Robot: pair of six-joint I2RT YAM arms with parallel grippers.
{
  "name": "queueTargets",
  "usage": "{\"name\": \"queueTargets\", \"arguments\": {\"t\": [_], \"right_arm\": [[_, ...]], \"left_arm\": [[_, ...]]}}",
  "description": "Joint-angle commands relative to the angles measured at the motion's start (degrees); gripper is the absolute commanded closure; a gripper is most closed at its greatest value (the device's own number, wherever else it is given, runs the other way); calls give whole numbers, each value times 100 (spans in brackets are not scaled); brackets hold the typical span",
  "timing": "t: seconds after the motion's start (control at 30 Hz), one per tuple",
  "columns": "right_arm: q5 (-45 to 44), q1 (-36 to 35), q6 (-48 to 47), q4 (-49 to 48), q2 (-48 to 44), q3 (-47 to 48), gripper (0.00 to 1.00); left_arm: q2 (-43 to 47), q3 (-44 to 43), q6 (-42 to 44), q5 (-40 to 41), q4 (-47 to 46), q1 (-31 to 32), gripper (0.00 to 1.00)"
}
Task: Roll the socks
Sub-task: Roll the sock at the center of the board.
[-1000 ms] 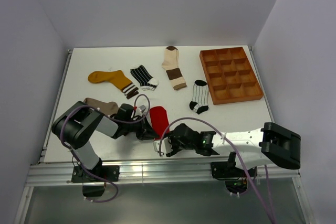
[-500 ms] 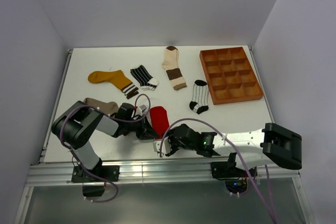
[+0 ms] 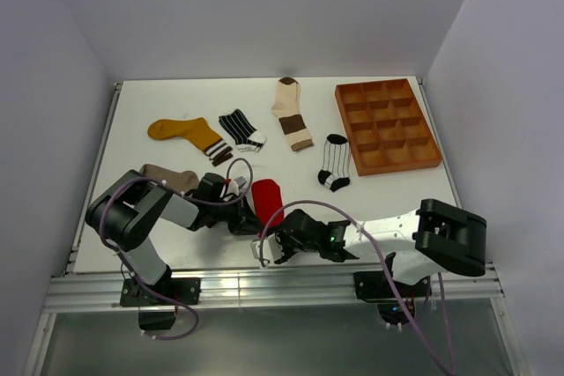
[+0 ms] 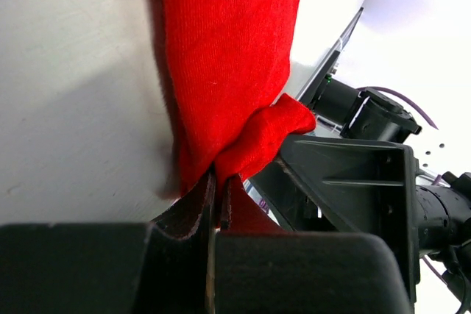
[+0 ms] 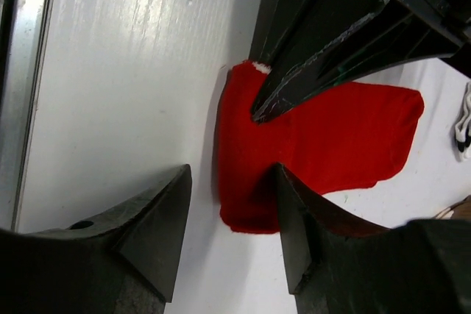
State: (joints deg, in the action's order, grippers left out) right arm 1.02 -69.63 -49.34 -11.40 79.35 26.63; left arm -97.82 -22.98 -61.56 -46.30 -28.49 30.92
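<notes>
The red sock (image 3: 267,199) lies flat near the table's front edge. My left gripper (image 3: 248,221) is shut on a bunched fold of its end; the left wrist view shows the fabric (image 4: 228,56) pinched between the pads (image 4: 200,204). My right gripper (image 3: 268,249) is open just in front of the sock. In the right wrist view (image 5: 232,182) it straddles the red sock's (image 5: 331,145) near edge, one finger over the fabric, the other over bare table. The left gripper's fingers (image 5: 309,71) press on the sock there.
Further back lie the mustard yellow sock (image 3: 181,132), black-white striped sock (image 3: 240,127), cream-and-brown sock (image 3: 291,112), white pinstriped sock (image 3: 334,161) and taupe sock (image 3: 172,178). The brown compartmented tray (image 3: 386,125) stands at the back right. The metal front rail (image 3: 264,286) runs close in front of my right gripper.
My right gripper has shifted a little left toward the red sock's near end, and its elbow has swung inward. The left gripper and the socks have stayed put.
</notes>
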Motion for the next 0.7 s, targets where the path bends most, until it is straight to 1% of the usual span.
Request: {"name": "queueTargets", "arguments": {"t": [0.0, 0.03, 0.1, 0.17, 0.27, 0.3, 0.33, 0.37, 0.4, 0.47, 0.5, 0.57, 0.6, 0.63, 0.67], "right_arm": [[4, -16, -58, -213, 229, 246, 46], [21, 1, -49, -188, 265, 272, 48], [56, 37, 3, -83, 388, 386, 56], [162, 124, 82, 76, 467, 509, 60], [433, 361, 188, 515, 590, 816, 74], [556, 432, 214, 838, 590, 1000, 77], [645, 511, 241, 989, 590, 1097, 78], [976, 572, 345, 1112, 564, 1212, 79], [1162, 790, 390, 1636, 573, 1509, 80], [1479, 1011, 486, 2174, 739, 1870, 79], [1750, 1239, 504, 2673, 835, 2246, 80], [2120, 1442, 522, 3159, 1108, 2582, 80], [2479, 1539, 522, 3640, 1204, 2914, 80], [2665, 1714, 513, 3897, 1336, 3092, 80], [2832, 1794, 479, 4169, 1616, 3276, 80]], "left_arm": [[-18, 101, 399, 420, 731, -7, 100], [-18, 101, 408, 420, 731, -7, 100], [-26, 84, 434, 368, 748, -7, 100], [-35, 75, 461, 350, 783, -15, 100], [26, 40, 504, 350, 836, -24, 100], [61, 39, 505, 368, 854, -33, 100], [96, 39, 505, 376, 871, -42, 100], [192, 48, 479, 385, 889, -42, 100], [272, 48, 452, 429, 915, -42, 100], [517, 40, 391, 499, 959, -51, 98], [597, 13, 373, 569, 986, -51, 96], [859, -4, 329, 649, 1047, -51, 95], [939, -48, 329, 701, 1143, -51, 94], [1010, -66, 346, 797, 1196, -51, 92], [1150, -92, 364, 859, 1240, -51, 90]]}}
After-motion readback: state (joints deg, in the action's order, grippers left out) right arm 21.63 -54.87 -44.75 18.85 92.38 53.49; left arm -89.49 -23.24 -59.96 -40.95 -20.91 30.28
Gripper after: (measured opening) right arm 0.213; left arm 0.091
